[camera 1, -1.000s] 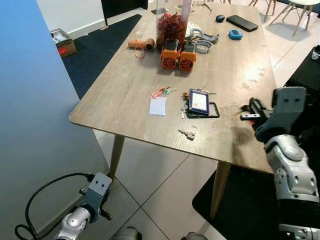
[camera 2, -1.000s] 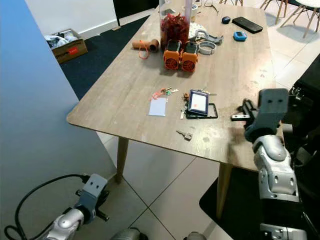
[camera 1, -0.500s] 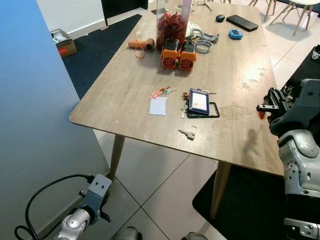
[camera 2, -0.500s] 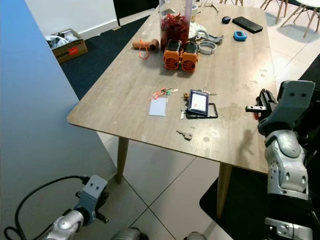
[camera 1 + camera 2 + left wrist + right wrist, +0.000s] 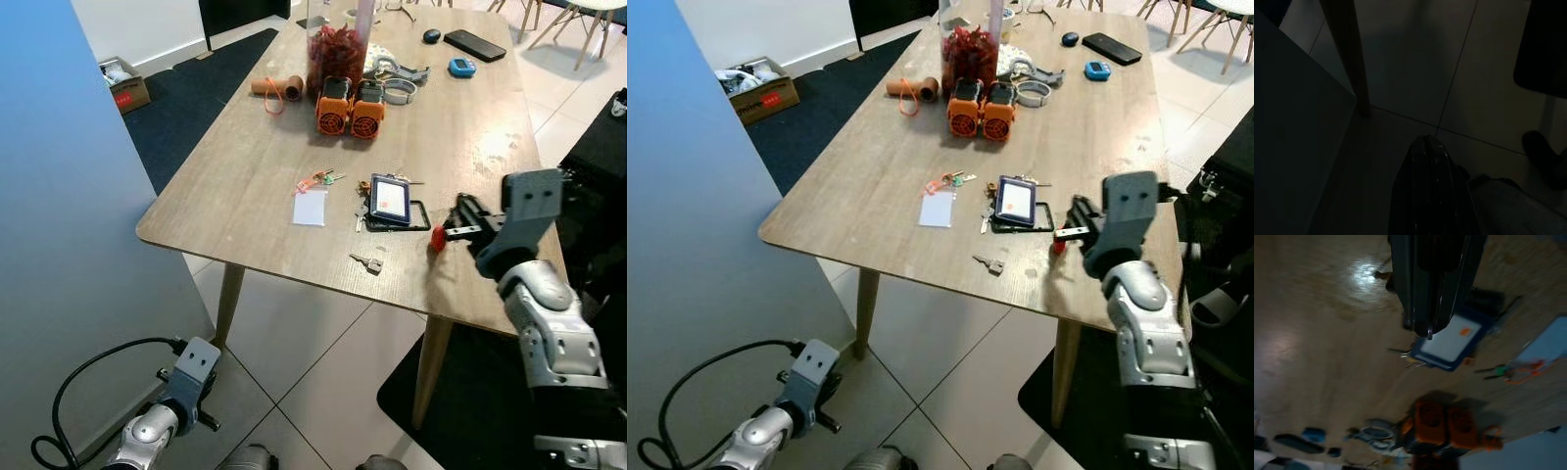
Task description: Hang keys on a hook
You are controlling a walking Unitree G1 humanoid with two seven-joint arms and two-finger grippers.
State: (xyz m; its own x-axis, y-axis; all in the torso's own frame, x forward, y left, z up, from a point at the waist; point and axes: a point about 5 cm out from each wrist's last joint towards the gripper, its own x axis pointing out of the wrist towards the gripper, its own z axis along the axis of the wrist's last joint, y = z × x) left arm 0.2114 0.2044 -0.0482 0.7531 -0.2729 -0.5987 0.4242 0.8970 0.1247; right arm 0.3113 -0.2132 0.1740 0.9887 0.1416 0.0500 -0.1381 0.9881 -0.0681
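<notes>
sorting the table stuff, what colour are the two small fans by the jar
Orange with black tops; the two fans stand side by side, clearest in the left eye view.

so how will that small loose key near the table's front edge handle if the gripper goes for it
The loose key lies flat on the smooth wooden table, so it will probably slide rather than lift. It looks small and thin, likely light and stiff, and hard to pinch.

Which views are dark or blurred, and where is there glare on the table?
Left wrist view: very dark, in shade; the left end effector, floor tiles and a table leg can just be made out. Right wrist view: dim and motion-blurred, with a bright glare patch on the table beside the right end effector. Both eye views: evenly lit and sharp, with a pale sheen on the tabletop's right side.
</notes>
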